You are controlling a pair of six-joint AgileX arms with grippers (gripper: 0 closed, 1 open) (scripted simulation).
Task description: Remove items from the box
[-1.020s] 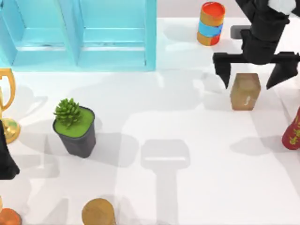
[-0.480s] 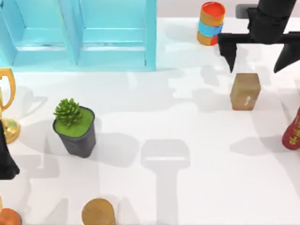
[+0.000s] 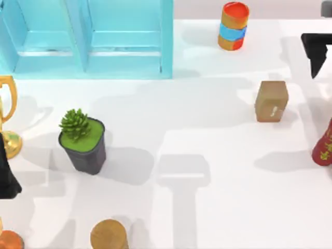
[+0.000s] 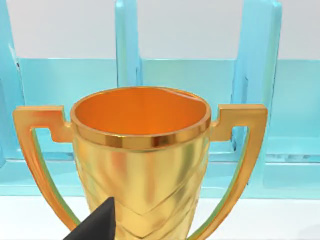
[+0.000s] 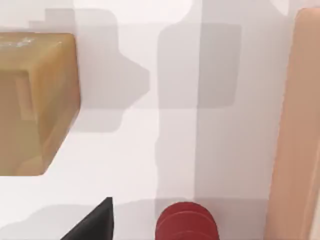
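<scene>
The tan-brown rectangular block [image 3: 271,101] stands on the white table at the top view's right side, outside the blue box, free of any grip; its upper face carries a tiny white mark; the right wrist view shows its [image 5: 35,102] smooth, slightly rounded edges and a paler top face.

In the top view the right pincer [image 3: 317,52] is cut off by the right edge, so one dark finger shows and the state of its jaws cannot be told. The left arm [image 3: 6,171] is cropped at the left edge, as is the gold trophy [image 3: 8,116]. A red bottle [image 3: 324,145] runs off the right edge. The golden-brown cylinder [image 3: 109,236] and an orange object [image 3: 9,241] are clipped by the bottom edge. The blue box [image 3: 88,39] continues past the top edge.
</scene>
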